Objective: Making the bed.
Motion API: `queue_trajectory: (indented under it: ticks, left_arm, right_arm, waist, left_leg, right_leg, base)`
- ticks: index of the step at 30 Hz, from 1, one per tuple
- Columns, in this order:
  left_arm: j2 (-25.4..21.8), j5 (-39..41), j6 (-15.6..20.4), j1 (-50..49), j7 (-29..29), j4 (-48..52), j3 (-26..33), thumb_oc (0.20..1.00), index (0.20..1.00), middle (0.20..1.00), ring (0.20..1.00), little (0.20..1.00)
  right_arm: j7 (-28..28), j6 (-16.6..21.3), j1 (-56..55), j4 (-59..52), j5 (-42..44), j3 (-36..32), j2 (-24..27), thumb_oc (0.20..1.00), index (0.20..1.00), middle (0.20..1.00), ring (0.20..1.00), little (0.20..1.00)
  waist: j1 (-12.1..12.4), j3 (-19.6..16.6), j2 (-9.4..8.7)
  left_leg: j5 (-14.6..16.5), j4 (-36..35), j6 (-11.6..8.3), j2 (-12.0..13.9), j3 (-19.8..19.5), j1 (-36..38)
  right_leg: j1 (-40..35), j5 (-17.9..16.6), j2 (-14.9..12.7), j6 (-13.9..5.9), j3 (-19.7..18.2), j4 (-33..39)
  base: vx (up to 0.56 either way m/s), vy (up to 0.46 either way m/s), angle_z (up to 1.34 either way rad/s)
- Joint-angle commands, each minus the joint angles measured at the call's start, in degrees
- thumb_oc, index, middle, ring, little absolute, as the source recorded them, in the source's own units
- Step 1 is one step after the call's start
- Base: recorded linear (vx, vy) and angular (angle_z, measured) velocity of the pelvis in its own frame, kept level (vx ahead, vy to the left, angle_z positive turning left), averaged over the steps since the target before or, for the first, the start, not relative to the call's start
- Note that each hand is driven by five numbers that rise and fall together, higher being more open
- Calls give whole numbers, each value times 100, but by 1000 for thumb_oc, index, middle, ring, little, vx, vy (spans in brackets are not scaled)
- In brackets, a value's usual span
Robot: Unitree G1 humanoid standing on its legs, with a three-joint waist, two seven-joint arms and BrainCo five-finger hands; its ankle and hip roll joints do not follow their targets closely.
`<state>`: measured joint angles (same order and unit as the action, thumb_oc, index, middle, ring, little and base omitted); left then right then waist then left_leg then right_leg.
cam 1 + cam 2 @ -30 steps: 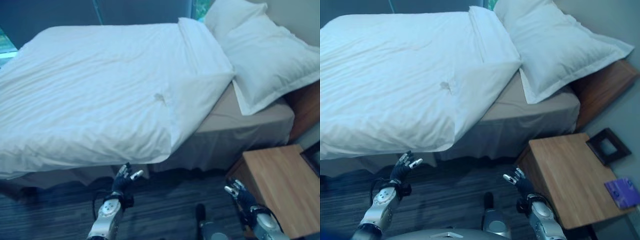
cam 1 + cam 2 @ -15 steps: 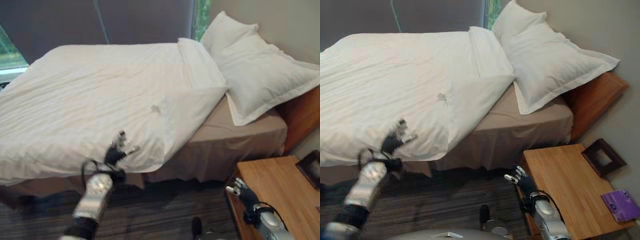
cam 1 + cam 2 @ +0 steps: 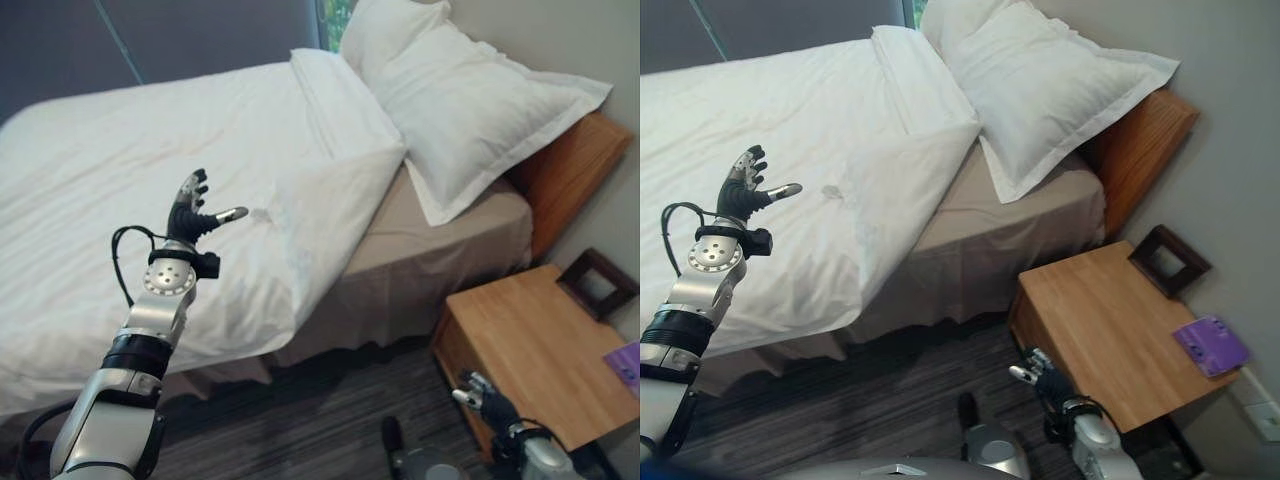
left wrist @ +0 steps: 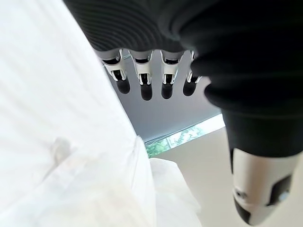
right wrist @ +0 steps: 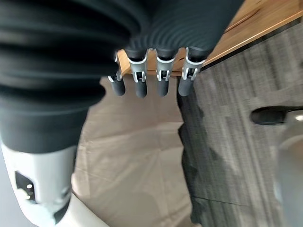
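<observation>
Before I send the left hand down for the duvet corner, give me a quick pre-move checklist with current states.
1. Left hand free and open, raised above the duvet: ok.
2. Right hand open, holding nothing, low beside the nightstand: ok.
3. Duvet covers the mattress up to the pillow: not ok, the near corner is folded back and the tan sheet shows.
4. Pillow at the head of the bed: ok.
5. Duvet's far edge even: cannot tell.

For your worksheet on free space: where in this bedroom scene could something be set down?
The nightstand top is mostly bare; a picture frame and a purple item crowd its wall-side edge. The tan sheet between the folded duvet and pillows is bare. The pillows fill the bed's head.
</observation>
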<state>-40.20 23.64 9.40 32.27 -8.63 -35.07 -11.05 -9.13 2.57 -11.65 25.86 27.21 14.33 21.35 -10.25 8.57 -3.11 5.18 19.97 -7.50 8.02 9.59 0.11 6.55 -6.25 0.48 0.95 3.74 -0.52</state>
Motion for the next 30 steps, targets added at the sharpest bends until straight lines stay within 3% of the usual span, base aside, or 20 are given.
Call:
queue_trajectory:
  ticks: [1, 4, 6, 8, 13, 17, 20, 24, 30]
  left_arm:
    - [-50, 346, 322, 532, -112, -109, -30, 1000, 1000, 1000, 1000, 1000]
    - [11, 325, 298, 620, -80, -223, -79, 1000, 1000, 1000, 1000, 1000]
    - [-67, 239, 282, 619, -59, -329, -53, 1000, 1000, 1000, 1000, 1000]
    - [-284, 168, 299, 549, -67, -287, 65, 1000, 1000, 1000, 1000, 1000]
    - [-704, -137, 258, 328, -72, -504, 298, 1000, 1000, 1000, 1000, 1000]
    - [-958, -160, 229, 630, -136, -1087, 286, 1000, 1000, 1000, 1000, 1000]
    - [-1067, -139, 192, 1226, -166, -1601, 47, 1000, 1000, 1000, 1000, 1000]
    - [-1190, -69, 66, 2137, -69, -2388, -362, 1000, 1000, 1000, 1000, 1000]
    - [-1429, -100, -160, 2758, 226, -3072, -728, 1000, 1000, 1000, 1000, 1000]
  right_arm:
    - [61, 252, 78, -212, 236, -79, 244, 1000, 1000, 1000, 1000, 1000]
    - [150, 286, 149, -198, 255, -159, 324, 1000, 1000, 1000, 1000, 1000]
    - [149, 348, 102, -167, 256, -209, 334, 1000, 1000, 1000, 1000, 1000]
    - [190, 385, 117, -98, 133, -208, 355, 1000, 1000, 1000, 1000, 1000]
    - [119, 299, 58, 33, 170, -95, 151, 1000, 1000, 1000, 1000, 1000]
    - [-17, 263, 174, -10, 249, 148, 35, 1000, 1000, 1000, 1000, 1000]
    - [-60, 269, 221, -39, 272, 235, 67, 1000, 1000, 1000, 1000, 1000]
    - [-118, 220, 229, 18, 149, 391, 209, 1000, 1000, 1000, 1000, 1000]
    - [-153, 171, 253, -26, 193, 421, 266, 1000, 1000, 1000, 1000, 1000]
  waist:
    - [10, 85, -137]
    - [31, 112, -70]
    - [147, 135, 116]
    - [279, 152, 214]
    - [333, -157, 181]
    - [346, -231, 156]
    - [228, -172, 180]
    - [73, -72, 186]
    - [16, 107, 81]
  left_leg:
    - [-1453, 553, 195, -75, -86, -814]
    - [-1355, -104, 248, -51, 237, -1087]
    - [-1698, -1276, 205, -176, 436, -1239]
    - [-2017, -1919, 126, -303, 177, -1365]
    - [-1686, -1832, 300, -244, 665, -936]
    - [-1581, -1987, 414, -300, 1027, -883]
    - [-1612, -2271, 454, -455, 1044, -939]
    - [-1617, -2338, 496, -573, 972, -1285]
    - [-1474, -1917, 512, -479, 1029, -1701]
  right_leg:
    - [-979, 609, -182, -221, -277, -120]
    - [-1147, 711, -194, -260, -269, -119]
    - [-1327, 820, -59, -325, -333, -65]
    - [-1634, 959, 2, -360, -506, -32]
    - [-1900, 1162, -228, -505, -787, 163]
    - [-1680, 1104, -391, -649, -941, 131]
    - [-1432, 1019, -498, -778, -947, 176]
    - [-1097, 1001, -487, -805, -996, 199]
    - [-891, 892, -507, -827, -1073, 309]
  base:
    - [131, -60, 16]
    - [174, 31, 5]
    - [277, 108, 8]
    - [398, 158, 2]
    - [327, 178, -74]
    - [152, 187, -72]
    - [18, 139, -26]
    - [-10, 99, 19]
    - [-3, 17, -2]
